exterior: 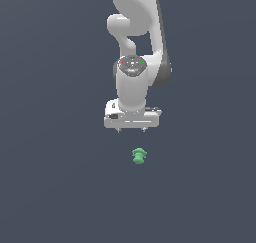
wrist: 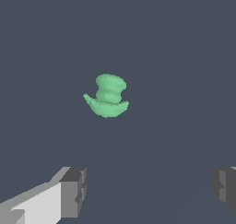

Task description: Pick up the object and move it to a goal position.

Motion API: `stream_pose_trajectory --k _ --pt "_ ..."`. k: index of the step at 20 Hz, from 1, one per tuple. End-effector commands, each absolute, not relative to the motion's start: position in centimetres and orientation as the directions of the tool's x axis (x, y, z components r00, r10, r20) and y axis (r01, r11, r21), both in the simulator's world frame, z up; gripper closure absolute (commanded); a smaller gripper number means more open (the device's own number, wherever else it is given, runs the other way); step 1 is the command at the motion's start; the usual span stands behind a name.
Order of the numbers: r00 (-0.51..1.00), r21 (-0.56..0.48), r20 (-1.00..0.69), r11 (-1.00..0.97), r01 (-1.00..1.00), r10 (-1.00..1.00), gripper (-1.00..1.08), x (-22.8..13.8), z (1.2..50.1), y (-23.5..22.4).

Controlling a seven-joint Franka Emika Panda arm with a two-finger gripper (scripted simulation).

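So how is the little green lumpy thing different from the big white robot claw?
The little green lumpy thing is bright green and bumpy; the big white robot claw is white and boxy, with grey fingertips. The green thing is much smaller than the claw. It lies alone on the dark floor, while the claw hangs above it, open and touching nothing.
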State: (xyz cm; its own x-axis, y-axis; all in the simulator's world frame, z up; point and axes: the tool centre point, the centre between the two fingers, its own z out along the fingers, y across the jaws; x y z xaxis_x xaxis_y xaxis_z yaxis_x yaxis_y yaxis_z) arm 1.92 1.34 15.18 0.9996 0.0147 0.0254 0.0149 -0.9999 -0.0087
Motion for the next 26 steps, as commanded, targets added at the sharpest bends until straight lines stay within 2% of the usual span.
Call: stream_pose_trajectory --k 1,15,26 --pt "1.000 -0.009 0.023 -1.000 0.002 0.001 -0.92 2.4 14.8 1.6" --pt "0.992 -0.003 0.004 -0.992 -0.129 -0.129 -0.92 7.1 10.4 4.2" --pt "0.987 0.000 0.000 -0.987 -0.161 -0.161 -0.92 8.1 9.1 5.0"
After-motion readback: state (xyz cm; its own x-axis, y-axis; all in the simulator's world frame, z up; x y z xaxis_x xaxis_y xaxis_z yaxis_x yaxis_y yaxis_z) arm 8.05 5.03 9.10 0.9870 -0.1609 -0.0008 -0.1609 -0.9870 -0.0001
